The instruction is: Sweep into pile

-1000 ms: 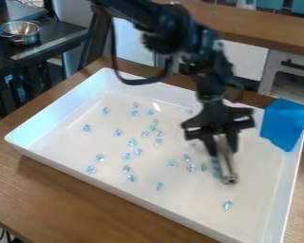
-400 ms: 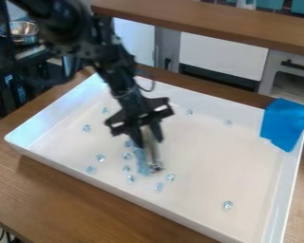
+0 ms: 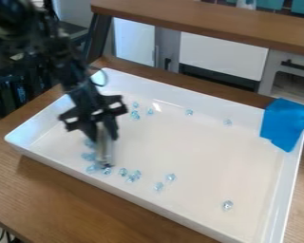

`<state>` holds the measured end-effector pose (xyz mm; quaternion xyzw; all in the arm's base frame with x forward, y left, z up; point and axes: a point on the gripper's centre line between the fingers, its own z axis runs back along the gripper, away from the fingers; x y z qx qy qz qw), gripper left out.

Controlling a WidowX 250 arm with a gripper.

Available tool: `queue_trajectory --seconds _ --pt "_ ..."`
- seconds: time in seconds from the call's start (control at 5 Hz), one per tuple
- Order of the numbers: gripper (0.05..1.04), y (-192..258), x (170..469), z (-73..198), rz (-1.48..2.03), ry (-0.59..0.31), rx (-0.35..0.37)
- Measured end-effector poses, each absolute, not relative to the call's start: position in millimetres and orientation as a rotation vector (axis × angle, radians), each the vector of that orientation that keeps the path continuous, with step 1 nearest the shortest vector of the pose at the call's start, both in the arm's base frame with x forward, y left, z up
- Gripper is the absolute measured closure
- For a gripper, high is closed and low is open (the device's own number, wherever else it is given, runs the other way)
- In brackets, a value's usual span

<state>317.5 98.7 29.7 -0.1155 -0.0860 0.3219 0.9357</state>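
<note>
Black gripper grips a silvery rod inside the white tray. Bluish beads lie near its lower end

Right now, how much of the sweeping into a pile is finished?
It looks partly done: several blue beads are loosely bunched beside the silver tool. In hand, the pincer holds that tool down at the bunch. Left to gather are a little group toward the back of the tray and scattered ones, like the lone bead nearer the front.
</note>
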Motion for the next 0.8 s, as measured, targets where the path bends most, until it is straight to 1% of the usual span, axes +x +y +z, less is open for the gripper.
queue_trajectory --seconds 0.2,0.4,0.6,0.8 --pt "0.700 125.8 301.3 30.8 0.661 -0.164 -0.231" --pt "0.700 142.1 290.4 33.3 0.696 -0.161 -0.210" --pt "0.700 136.5 292.8 38.6 0.738 -0.133 -0.255" --pt "0.700 113.3 306.6 55.9 0.779 -0.129 -0.317"
